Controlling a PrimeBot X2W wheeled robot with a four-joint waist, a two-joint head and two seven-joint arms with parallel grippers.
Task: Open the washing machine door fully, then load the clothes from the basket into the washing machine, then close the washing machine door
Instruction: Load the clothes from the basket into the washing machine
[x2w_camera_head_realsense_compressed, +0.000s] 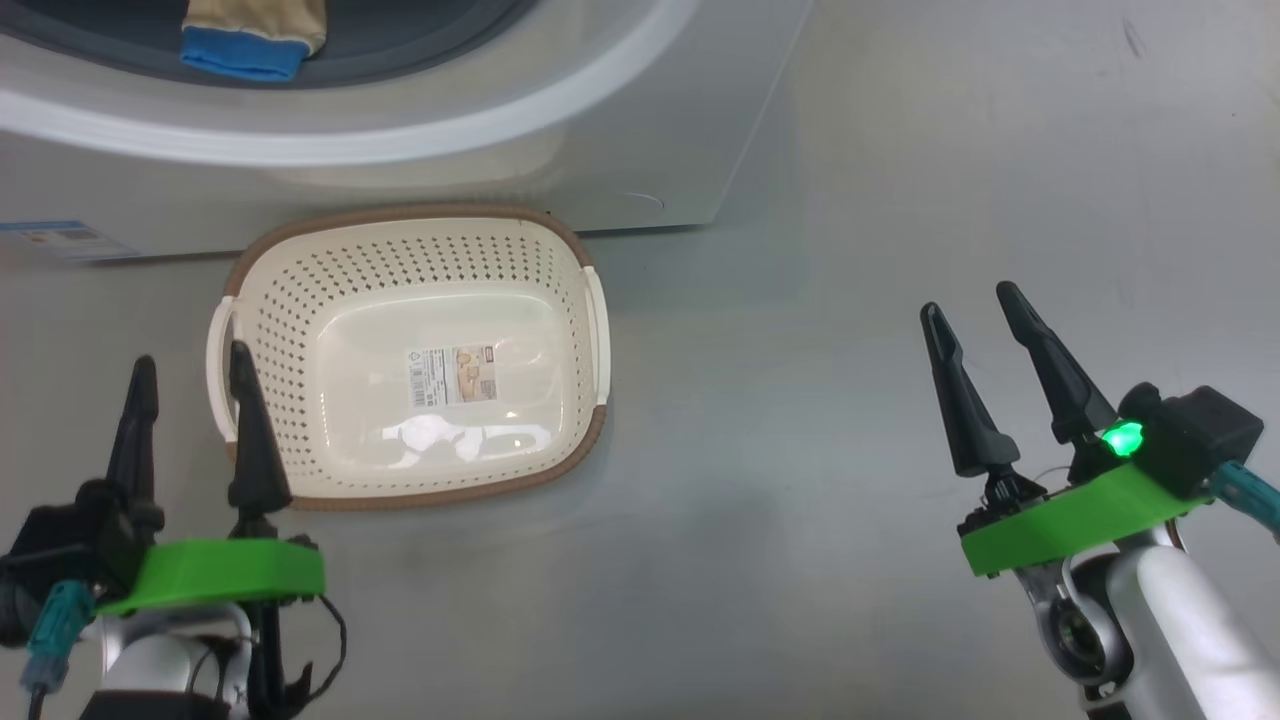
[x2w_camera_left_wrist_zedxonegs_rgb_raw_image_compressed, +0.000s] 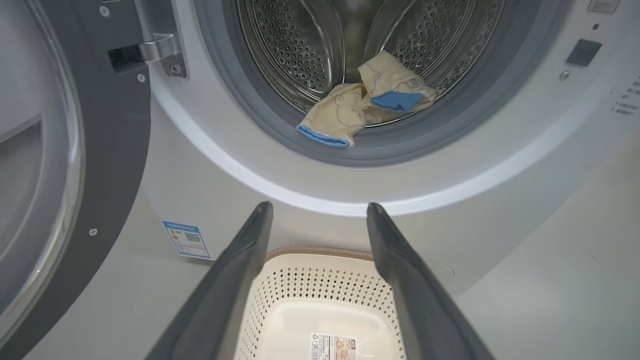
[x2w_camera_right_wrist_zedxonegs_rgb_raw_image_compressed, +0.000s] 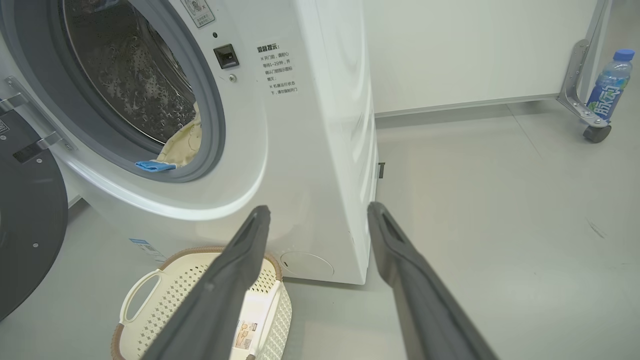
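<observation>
The cream basket (x2w_camera_head_realsense_compressed: 270, 290) stands on the floor against the white washing machine (x2w_camera_head_realsense_compressed: 640, 110), with only a label sticker on its base. The cream-yellow clothes (x2w_camera_left_wrist_zedxonegs_rgb_raw_image_compressed: 360, 100) with blue trim lie in the steel drum, one blue cuff draped over the grey gasket. The washing machine door (x2w_camera_left_wrist_zedxonegs_rgb_raw_image_compressed: 115, 150) is swung wide to the left, its black rim facing me. My left gripper (x2w_camera_head_realsense_compressed: 190, 365) is open, held up in the air, well above the basket's height. My right gripper (x2w_camera_head_realsense_compressed: 975, 305) is open too, well to the right of the basket above bare floor. Nothing is between either pair of fingers.
A blue label sticker (x2w_camera_left_wrist_zedxonegs_rgb_raw_image_compressed: 186, 240) sits low on the washer front. In the right wrist view a blue-capped drink bottle (x2w_camera_right_wrist_zedxonegs_rgb_raw_image_compressed: 607, 87) stands by a castor wheel (x2w_camera_right_wrist_zedxonegs_rgb_raw_image_compressed: 595, 132) at the far right wall. Grey floor stretches to the right of the machine.
</observation>
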